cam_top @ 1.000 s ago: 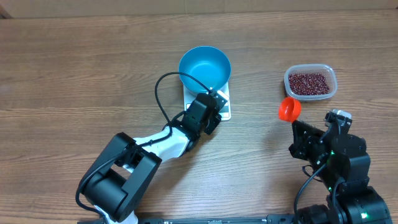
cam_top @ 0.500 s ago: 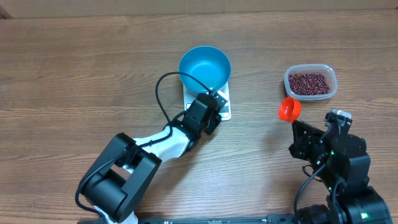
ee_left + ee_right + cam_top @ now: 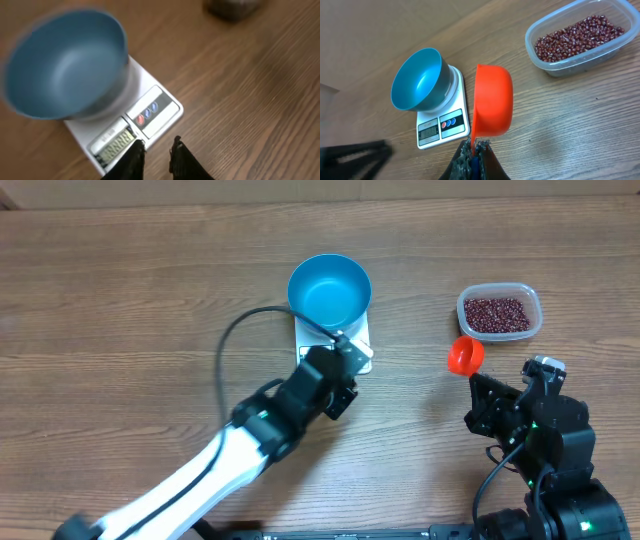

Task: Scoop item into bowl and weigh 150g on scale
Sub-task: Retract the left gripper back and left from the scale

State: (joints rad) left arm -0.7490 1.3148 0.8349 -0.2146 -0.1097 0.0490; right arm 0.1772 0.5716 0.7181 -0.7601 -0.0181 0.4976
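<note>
Right gripper (image 3: 474, 150): jaws clamped on the handle of the red scoop (image 3: 492, 100). The scoop hangs tipped on its side above the desk (image 3: 120, 300), between scale and tub, and the overhead view shows no beans in it. Beans (image 3: 577, 36) all sit in the clear tub (image 3: 600, 57), near the desk's far right edge and just beyond the scoop. Bowl (image 3: 415, 80) sits on the scale (image 3: 442, 125) around mid-desk toward the far edge, its inside bare blue. Left gripper (image 3: 156, 150): fingers slightly apart, holding nothing, hovering at the scale's display edge. The display is too blurred to read. Judgement: setup is done, with the bowl placed and the scoop in hand. No scooping, pouring or weighing has started, so the whole 150 g remains.
</note>
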